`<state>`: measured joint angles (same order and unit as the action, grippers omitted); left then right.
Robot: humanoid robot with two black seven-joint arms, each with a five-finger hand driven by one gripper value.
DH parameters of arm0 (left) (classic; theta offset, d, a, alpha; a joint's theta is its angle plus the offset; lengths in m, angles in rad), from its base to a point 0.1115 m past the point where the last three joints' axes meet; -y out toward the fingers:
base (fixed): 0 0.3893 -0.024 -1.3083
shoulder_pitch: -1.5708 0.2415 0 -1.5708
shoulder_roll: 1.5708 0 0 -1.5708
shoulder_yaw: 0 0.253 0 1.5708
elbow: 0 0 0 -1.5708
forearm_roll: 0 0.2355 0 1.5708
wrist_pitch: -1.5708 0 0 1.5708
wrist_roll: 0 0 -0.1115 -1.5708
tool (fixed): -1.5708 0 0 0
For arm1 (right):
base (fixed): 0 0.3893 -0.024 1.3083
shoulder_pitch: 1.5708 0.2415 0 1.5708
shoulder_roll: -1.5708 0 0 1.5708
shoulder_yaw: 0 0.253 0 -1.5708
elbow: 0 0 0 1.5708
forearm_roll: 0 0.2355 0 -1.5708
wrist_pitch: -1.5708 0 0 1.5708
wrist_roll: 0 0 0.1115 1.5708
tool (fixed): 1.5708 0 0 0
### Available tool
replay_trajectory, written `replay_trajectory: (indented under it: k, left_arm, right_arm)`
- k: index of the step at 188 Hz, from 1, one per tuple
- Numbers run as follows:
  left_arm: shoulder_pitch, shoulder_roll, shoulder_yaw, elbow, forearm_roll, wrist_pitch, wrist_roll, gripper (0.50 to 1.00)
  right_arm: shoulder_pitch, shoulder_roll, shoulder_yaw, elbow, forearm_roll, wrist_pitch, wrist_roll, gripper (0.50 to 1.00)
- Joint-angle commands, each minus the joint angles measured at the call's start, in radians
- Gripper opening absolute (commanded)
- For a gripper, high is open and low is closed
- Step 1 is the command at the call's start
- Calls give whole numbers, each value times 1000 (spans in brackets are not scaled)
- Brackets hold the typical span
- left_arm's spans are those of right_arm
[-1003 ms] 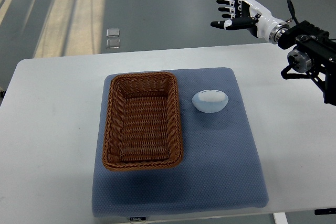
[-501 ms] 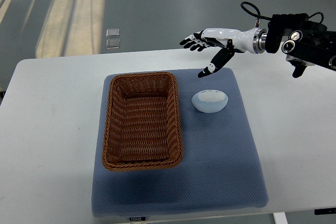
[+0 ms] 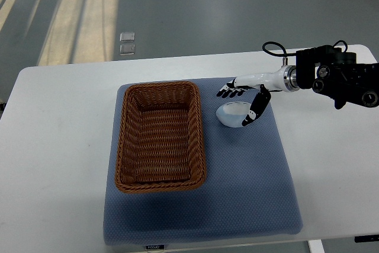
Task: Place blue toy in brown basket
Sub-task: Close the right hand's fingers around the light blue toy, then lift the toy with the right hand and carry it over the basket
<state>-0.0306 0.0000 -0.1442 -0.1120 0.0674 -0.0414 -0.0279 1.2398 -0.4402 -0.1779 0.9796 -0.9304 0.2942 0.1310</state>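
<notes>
The blue toy (image 3: 231,116), a pale blue egg-shaped thing, lies on the blue mat just right of the brown wicker basket (image 3: 201,140), which holds nothing. My right hand (image 3: 237,107) comes in from the right and is low over the toy. Its fingers (image 3: 227,91) reach past the toy's far side and the thumb (image 3: 256,109) hangs by its right side. The hand is spread and does not grip the toy. The left arm is out of view.
The blue mat (image 3: 249,194) lies on a white table (image 3: 59,146) and carries the basket and the toy. The table's far edge runs behind the mat, with grey floor beyond. The right forearm (image 3: 337,81) hovers over the table's right part.
My right hand has swung from high at the back right down and leftward to the toy, turning palm down. It now straddles the toy. The toy and basket have not moved.
</notes>
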Motion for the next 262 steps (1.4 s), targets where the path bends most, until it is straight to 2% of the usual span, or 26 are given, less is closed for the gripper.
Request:
replay_trajectory:
  k: [1,49,63,80,135,147,162,164,181,262]
  left_arm:
    - [0,0,0,0,0,0,0,1000]
    - [0,0,0,0,0,0,0,1000]
    - [0,0,0,0,0,0,0,1000]
    - [0,0,0,0,0,0,0,1000]
    - [0,0,0,0,0,0,0,1000]
    - [0,0,0,0,0,0,0,1000]
    - [0,0,0,0,0,0,0,1000]
    - [0,0,0,0,0,0,0,1000]
    - [0,0,0,0,0,0,0,1000]
    - [1,0,0,0,0,0,0,1000]
  right_arm:
    - [-7,9,0,-1,-10,-7,-14,909]
    - [-11,28,2,-1,-65,-6,-14,901]
    - [-19,28,2,-2,-90,-6,-14,881]
    - [-23,29,5,-9,-128,-7,-14,830]
    - [-13,41,12,-13,-185,-6,-8,819]
    - [-14,46,12,-12,-192,-4,-7,770]
    - [-13,52,12,-12,-197,0,-5,631]
    - [-13,52,12,-12,-197,0,-5,631]
    - [-13,60,12,-12,-202,6,-4,500]
    - [35,41,49,-13,-192,9,-2,500]
